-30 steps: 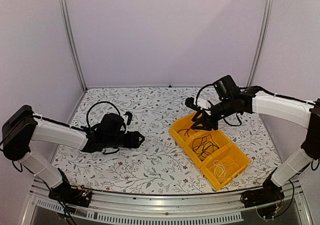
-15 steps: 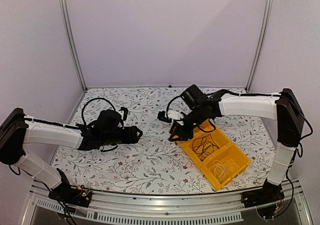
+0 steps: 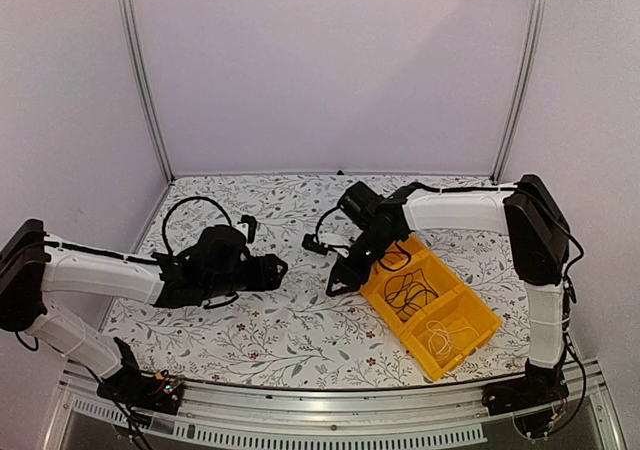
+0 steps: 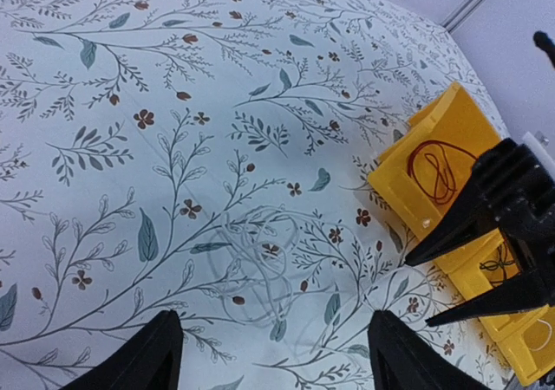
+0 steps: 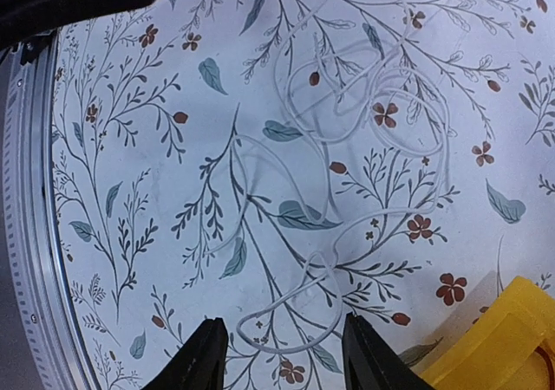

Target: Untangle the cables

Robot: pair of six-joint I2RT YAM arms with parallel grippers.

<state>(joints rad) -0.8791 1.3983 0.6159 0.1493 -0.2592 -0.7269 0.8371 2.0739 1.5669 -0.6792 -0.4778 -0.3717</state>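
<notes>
Right wrist view: the empty, half-spread right gripper (image 5: 284,321) hovered over a loopy thin white cable (image 5: 368,130), apparently lining up a grasp; the left gripper (image 4: 275,316) gaped wide.

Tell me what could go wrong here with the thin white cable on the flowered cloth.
The thin white cable hardly stands out from the pale flowered cloth, so jaws may close beside a strand. The left gripper and right gripper, both open, hang near the same loops and could collide. The right one might also knock the yellow plastic bin beside it.
</notes>
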